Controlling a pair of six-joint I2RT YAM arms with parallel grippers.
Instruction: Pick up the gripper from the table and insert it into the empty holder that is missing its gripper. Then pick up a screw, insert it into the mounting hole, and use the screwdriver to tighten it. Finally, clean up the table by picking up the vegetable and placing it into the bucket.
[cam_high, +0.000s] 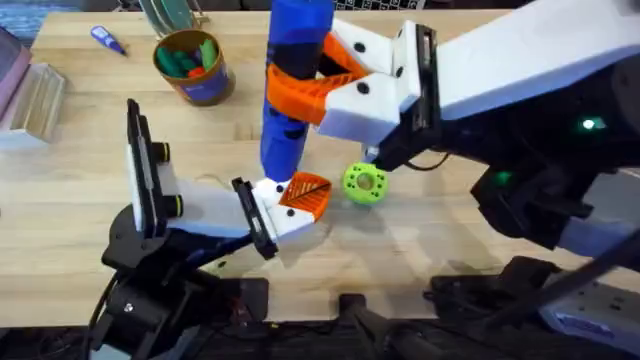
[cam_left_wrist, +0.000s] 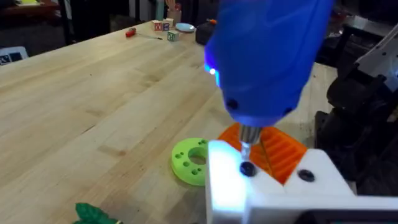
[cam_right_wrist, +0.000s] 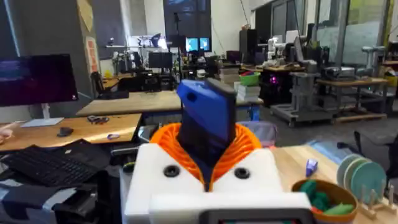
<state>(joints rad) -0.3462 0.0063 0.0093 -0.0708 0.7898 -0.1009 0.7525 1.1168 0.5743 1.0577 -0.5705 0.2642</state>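
The right gripper (cam_high: 330, 85), white mounts with orange ribbed pads, is clamped around the fat blue pen-shaped electric screwdriver (cam_high: 292, 90), which stands nearly upright between its jaws; from the right wrist the blue body (cam_right_wrist: 205, 127) rises out of the V between the two orange pads (cam_right_wrist: 168, 140). Below the jaws, the screwdriver's thin metal bit (cam_left_wrist: 246, 138) points down onto a dark screw (cam_left_wrist: 247, 168) seated in the top face of a white blocky plastic holder (cam_left_wrist: 261, 186). A blue light glows on the screwdriver's side.

That holder belongs to the left gripper (cam_high: 290, 205), which lies low over the wooden table (cam_high: 430, 245), directly beneath the right gripper. The small orange ribbed wedge-shaped fingertip (cam_high: 305, 192) sits in the holder, touching the white mount, just beside the screwdriver's tip. I cannot tell whether the left jaws are parted or closed.

A bright green round disc with holes (cam_high: 364, 183) lies on the table just beside the left gripper's tip, below the right jaws. In the left wrist view, a green leafy item (cam_left_wrist: 93, 213) lies on the table near the frame's edge.

The round orange-brown tin bucket with a blue-purple band (cam_high: 192, 68) stands well apart from both grippers. Inside it are green toy pieces and a touch of red-orange.
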